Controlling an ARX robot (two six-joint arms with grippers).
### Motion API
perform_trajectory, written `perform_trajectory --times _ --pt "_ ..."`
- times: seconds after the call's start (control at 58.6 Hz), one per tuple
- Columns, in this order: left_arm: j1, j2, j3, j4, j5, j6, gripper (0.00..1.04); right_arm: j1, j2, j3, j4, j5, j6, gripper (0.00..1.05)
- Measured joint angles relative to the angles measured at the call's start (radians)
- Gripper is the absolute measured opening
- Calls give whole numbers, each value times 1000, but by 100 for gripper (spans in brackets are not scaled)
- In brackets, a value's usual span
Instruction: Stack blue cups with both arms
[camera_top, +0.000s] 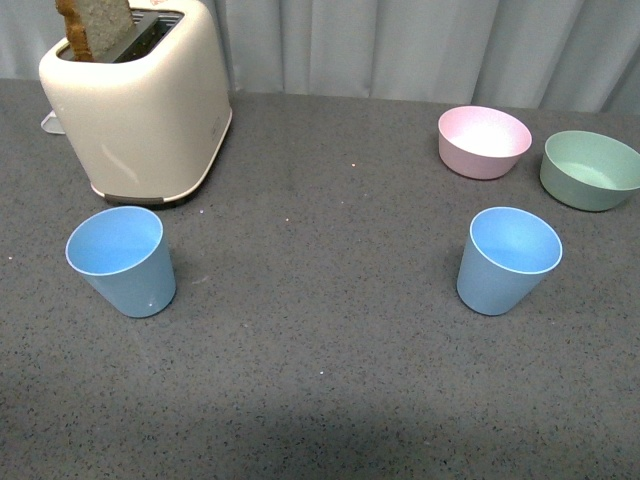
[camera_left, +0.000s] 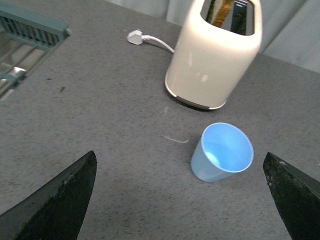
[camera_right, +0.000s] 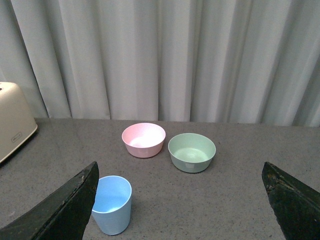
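Note:
Two light blue cups stand upright on the grey table. The left cup (camera_top: 122, 260) is in front of the toaster; it also shows in the left wrist view (camera_left: 222, 152), ahead of my open left gripper (camera_left: 180, 200) and apart from it. The right cup (camera_top: 508, 259) stands in front of the bowls; in the right wrist view (camera_right: 112, 204) it is beside one finger (camera_right: 65, 210) of my open right gripper (camera_right: 180, 200). Both grippers are empty. Neither arm shows in the front view.
A cream toaster (camera_top: 140, 95) with a bread slice (camera_top: 97, 27) stands at the back left. A pink bowl (camera_top: 484, 141) and a green bowl (camera_top: 590, 169) sit at the back right. A white plug (camera_left: 136, 36) and a sink rack (camera_left: 30, 31) lie left of the toaster.

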Motion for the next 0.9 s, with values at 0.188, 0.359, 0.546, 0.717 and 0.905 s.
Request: perform_trajectory --times 0.188,0.359,0.546,0.717,0.905 --pt "32 480 176 129 162 -43 98 0 0 0 0 0 0 95" --pt "28 750 319 94 233 -77 98 0 0 0 0 0 0 95" --pt "5 949 460 37 243 -102 98 0 0 0 0 0 0 95" --pt "-8 1057 524 -5 225 -115 98 0 0 0 0 0 0 95" --pt "-14 1152 574 -63 221 -124 98 0 0 0 0 0 0 95"
